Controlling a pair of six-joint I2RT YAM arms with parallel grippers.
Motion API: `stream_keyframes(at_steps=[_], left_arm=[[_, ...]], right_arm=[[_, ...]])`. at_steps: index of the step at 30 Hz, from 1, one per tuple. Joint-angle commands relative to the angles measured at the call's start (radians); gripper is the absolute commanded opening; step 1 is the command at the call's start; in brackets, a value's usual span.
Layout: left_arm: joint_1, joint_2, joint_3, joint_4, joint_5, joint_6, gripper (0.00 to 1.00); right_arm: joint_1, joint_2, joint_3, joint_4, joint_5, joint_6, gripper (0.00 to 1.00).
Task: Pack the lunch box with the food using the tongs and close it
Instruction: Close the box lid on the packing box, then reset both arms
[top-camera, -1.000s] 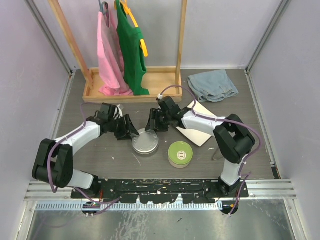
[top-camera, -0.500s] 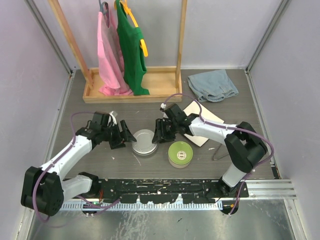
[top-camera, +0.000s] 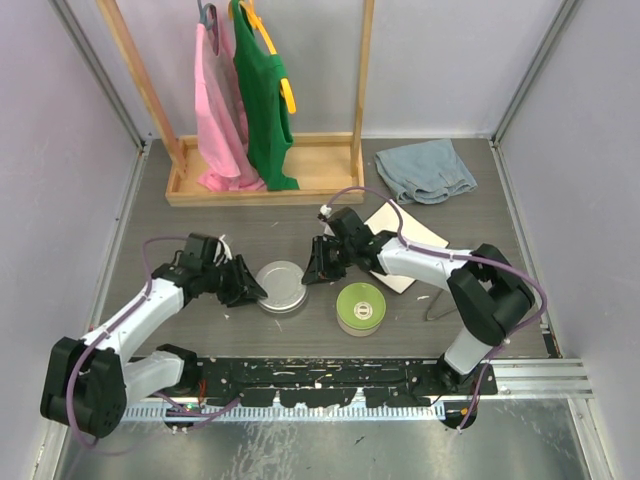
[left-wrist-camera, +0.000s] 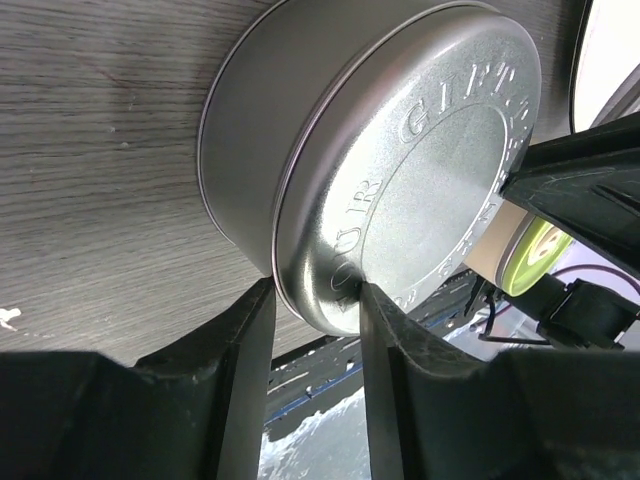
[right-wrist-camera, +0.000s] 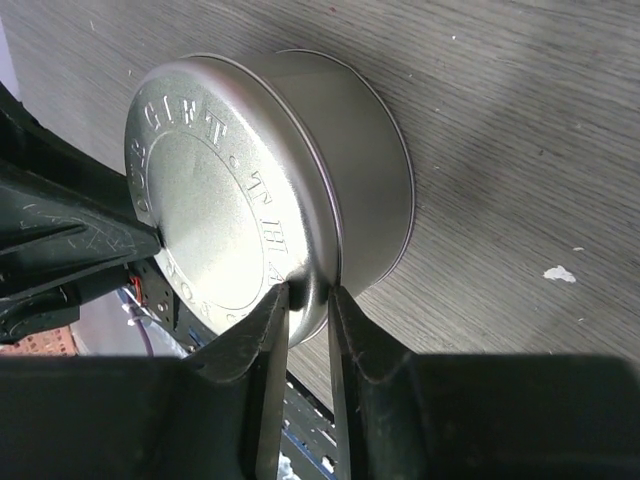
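Observation:
A round steel tin of the lunch box (top-camera: 280, 287) stands on the table with its flat embossed lid (left-wrist-camera: 420, 170) on. My left gripper (top-camera: 254, 289) pinches the lid's rim from the left, one finger (left-wrist-camera: 375, 330) on the lid's face and the other against its side. From the right, my right gripper (top-camera: 312, 271) is shut on the opposite rim (right-wrist-camera: 310, 290). The green-lidded tin (top-camera: 360, 308) sits closed to the right. Slim silver tongs (top-camera: 434, 305) lie near the right arm. No food shows.
The white square plate (top-camera: 398, 268) lies partly under my right arm. At the back stands a wooden rack (top-camera: 262, 180) with pink and green garments, and a grey-blue cloth (top-camera: 427, 170) lies back right. The arm bases' rail (top-camera: 320, 375) runs along the near edge.
Both grippers have closed from open onto the steel lid's rim. The left arm swung nearer, and the steel tin shifted slightly left.

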Motion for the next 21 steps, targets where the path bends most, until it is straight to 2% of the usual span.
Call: stream_keyframes(at_steps=[1,3,4,5,9,12,14,18,21], left_arm=[[-0.003,-0.033,-0.036,-0.020,-0.079,-0.004,0.36],[-0.003,-0.094,-0.013,-0.054,-0.116,-0.007,0.36],[-0.003,-0.125,0.004,-0.078,-0.158,-0.006,0.42],[-0.003,-0.152,0.026,-0.103,-0.193,-0.003,0.47],[-0.003,-0.240,0.125,-0.211,-0.321,0.030,0.56],[-0.002,-0.274,0.202,-0.283,-0.407,0.067,0.62],[-0.003,-0.292,0.245,-0.323,-0.467,0.091,0.66],[-0.002,-0.320,0.314,-0.369,-0.574,0.135,0.85],[0.007,-0.304,0.381,-0.399,-0.660,0.199,0.99]], right_arm=[[0.041,0.004,-0.028,-0.039,0.110,-0.004,0.24],[0.042,-0.059,-0.025,-0.038,0.164,-0.011,0.26],[0.042,-0.090,-0.021,-0.038,0.191,-0.016,0.28],[0.040,-0.121,-0.019,-0.040,0.222,-0.023,0.33],[0.032,-0.254,-0.002,-0.074,0.371,-0.057,0.51],[0.024,-0.367,0.012,-0.146,0.567,-0.085,0.63],[0.016,-0.439,0.012,-0.195,0.734,-0.105,0.67],[-0.027,-0.579,-0.014,-0.285,1.042,-0.144,0.87],[-0.185,-0.699,-0.048,-0.298,1.050,-0.175,0.94]])
